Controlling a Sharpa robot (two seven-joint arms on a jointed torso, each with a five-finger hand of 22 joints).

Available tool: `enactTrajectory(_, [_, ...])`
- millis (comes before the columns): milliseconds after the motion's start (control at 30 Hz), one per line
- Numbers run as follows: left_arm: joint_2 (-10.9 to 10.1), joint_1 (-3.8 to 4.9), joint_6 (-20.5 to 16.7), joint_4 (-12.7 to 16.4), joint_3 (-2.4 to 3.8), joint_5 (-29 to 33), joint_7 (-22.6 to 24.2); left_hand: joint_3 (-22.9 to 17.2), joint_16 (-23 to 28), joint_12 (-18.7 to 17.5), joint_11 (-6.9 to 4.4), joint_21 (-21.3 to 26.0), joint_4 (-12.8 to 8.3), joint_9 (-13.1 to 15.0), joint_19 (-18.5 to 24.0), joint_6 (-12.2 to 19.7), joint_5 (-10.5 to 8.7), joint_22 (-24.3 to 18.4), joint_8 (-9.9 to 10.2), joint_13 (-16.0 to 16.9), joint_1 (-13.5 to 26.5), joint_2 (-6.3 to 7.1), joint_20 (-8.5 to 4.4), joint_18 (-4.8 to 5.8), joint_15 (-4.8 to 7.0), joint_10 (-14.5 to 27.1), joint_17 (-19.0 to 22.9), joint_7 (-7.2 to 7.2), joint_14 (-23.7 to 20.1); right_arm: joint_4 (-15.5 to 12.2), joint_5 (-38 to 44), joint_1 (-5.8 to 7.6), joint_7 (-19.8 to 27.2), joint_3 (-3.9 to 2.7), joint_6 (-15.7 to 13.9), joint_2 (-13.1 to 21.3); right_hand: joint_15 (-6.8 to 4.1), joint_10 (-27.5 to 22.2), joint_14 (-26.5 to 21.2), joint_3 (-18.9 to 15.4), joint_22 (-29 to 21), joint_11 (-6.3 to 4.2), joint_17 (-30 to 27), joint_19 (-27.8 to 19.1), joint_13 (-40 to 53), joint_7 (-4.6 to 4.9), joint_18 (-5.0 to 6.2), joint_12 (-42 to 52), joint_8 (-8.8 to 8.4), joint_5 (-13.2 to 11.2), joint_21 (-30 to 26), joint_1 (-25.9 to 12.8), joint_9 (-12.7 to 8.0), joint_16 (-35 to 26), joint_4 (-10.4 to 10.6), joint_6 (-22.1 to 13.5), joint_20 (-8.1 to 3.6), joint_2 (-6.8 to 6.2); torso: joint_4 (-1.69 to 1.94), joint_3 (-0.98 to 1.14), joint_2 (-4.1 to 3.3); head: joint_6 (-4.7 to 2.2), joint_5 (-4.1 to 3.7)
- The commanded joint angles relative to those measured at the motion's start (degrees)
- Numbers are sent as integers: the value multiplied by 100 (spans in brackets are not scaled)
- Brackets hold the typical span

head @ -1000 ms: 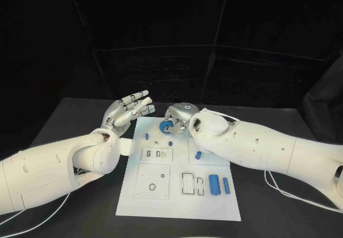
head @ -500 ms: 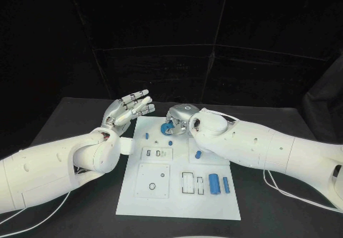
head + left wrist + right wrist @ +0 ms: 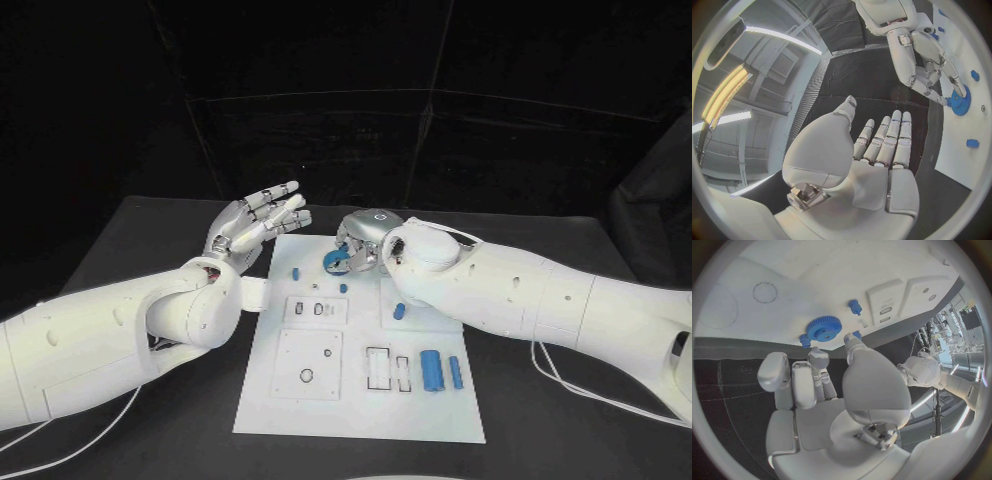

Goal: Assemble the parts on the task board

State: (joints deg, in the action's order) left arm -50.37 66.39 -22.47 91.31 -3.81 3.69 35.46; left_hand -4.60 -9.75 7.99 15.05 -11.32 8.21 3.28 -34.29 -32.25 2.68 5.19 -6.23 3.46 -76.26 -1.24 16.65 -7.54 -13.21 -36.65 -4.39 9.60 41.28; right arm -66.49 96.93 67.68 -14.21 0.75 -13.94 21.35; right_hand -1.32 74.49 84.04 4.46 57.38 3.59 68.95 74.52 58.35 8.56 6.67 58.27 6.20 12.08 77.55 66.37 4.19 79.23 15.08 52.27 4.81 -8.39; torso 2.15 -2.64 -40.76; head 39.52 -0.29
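The white task board (image 3: pixel 361 420) lies in the middle of the black table. My right hand (image 3: pixel 364 238) reaches over its far end and pinches a blue gear (image 3: pixel 336 262) by the rim, close above the board. The right wrist view shows the gear (image 3: pixel 824 329) flat against the board (image 3: pixel 817 270) just past my right hand (image 3: pixel 829 385). My left hand (image 3: pixel 260 225) is raised beside the board's far left corner, fingers apart, holding nothing. The left wrist view shows my left hand (image 3: pixel 873 150) spread, with my right hand (image 3: pixel 926 60) touching the gear (image 3: pixel 961 102).
A thick blue cylinder (image 3: pixel 431 371) and a thinner blue rod (image 3: pixel 456 373) lie at the board's near right. A small blue piece (image 3: pixel 400 311) sits mid-right, and small blue pegs (image 3: pixel 296 272) stand near the gear. Recessed sockets (image 3: pixel 307 365) fill the near left.
My right hand and the blue gear have come down slightly toward the board. My left hand has stayed where it was.
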Motion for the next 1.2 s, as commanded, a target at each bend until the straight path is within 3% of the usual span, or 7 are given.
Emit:
enactTrajectory(33, [-2, 10, 79, 5, 6, -4, 2, 5, 7, -28, -12, 32, -40, -7, -15, 41, 3, -5, -7, -5, 2, -38, -9, 24, -15, 45, 5, 727, 8, -45, -77, 13, -7, -2, -25, 45, 33, -16, 207, -96, 7, -12, 9, 12, 23, -2, -54, -14, 17, 93, 4, 28, 9, 27, 144, 15, 38, 21, 1, -3, 2, 1, -7])
enactTrajectory(233, [-17, 10, 83, -2, 6, -4, 1, 9, 15, -37, -10, 38, -48, -9, -15, 51, 2, -10, -4, -8, 6, -38, -9, 25, -17, 67, 9, 727, 1, -332, -679, 11, 735, 0, -1287, 434, 24, 12, 216, -113, 91, -22, 43, 66, 60, -7, -68, 12, 10, 527, 54, 149, 4, 43, 103, 8, 26, 224, -14, 6, 11, 8, 3])
enactTrajectory(333, [-23, 10, 104, -23, 6, -4, -6, 8, 16, -37, -10, 38, -50, -9, -19, 49, 3, -10, -5, -7, 4, -40, -9, 25, -17, 64, 9, 727, 1, -613, -1264, 11, 1444, 2, -1714, 817, 31, -45, 201, -50, 117, -11, 2, 85, -16, 9, -74, -85, -31, 412, 71, 305, -9, 14, 44, -50, 30, 367, -31, 9, 21, 29, -34])
enactTrajectory(700, [-6, 7, 156, -116, 5, -11, 13, -97, -10, 110, -50, 30, -191, 43, -188, -380, 4, -35, -159, 42, -37, -116, -24, -14, 23, -403, 4, 707, 154, -1455, -2468, 12, 2447, 9, -1375, 2341, -5, -123, 186, 50, 77, -60, -35, 52, -133, -35, -66, -259, 20, 321, 51, 1029, 18, -34, -496, 90, 4, 300, -131, 78, 90, -25, -125])
enactTrajectory(967, [76, 2, 208, -218, 5, -90, 54, -201, -150, 280, -203, -160, -352, 97, -739, -1226, 2, 10, -430, 35, -30, -171, -31, -183, 201, -898, -30, 572, 640, -1012, -3047, -12, 2750, 13, -928, 2698, -17, -96, 200, 11, 81, -72, 18, 55, -131, -47, -68, -265, 27, 234, 52, 1159, 16, -14, -632, 115, -10, 227, -156, 133, 110, -40, -188])
enactTrajectory(1133, [111, -4, 228, -266, 5, -108, 54, -214, -147, 277, -216, -161, -376, 87, -785, -1267, 2, 2, -430, 28, -22, -170, -30, -199, 215, -943, -25, 565, 686, -684, -3113, -123, 2786, 14, -800, 2664, -19, -103, 198, 11, 72, -73, 9, 51, -148, -47, -66, -286, 23, 225, 48, 1187, 13, -20, -655, 111, -12, 229, -150, 139, 93, -58, -176])
enactTrajectory(1200, [122, -6, 231, -285, 5, -111, 55, -213, -146, 275, -215, -161, -378, 86, -788, -1268, 1, 2, -429, 27, -20, -168, -29, -200, 215, -943, -24, 568, 687, -572, -3124, -172, 2776, 14, -742, 2622, -19, -104, 197, 11, 71, -73, 7, 50, -150, -46, -66, -289, 20, 226, 47, 1191, 12, -22, -659, 106, -12, 230, -143, 119, 89, -52, -177])
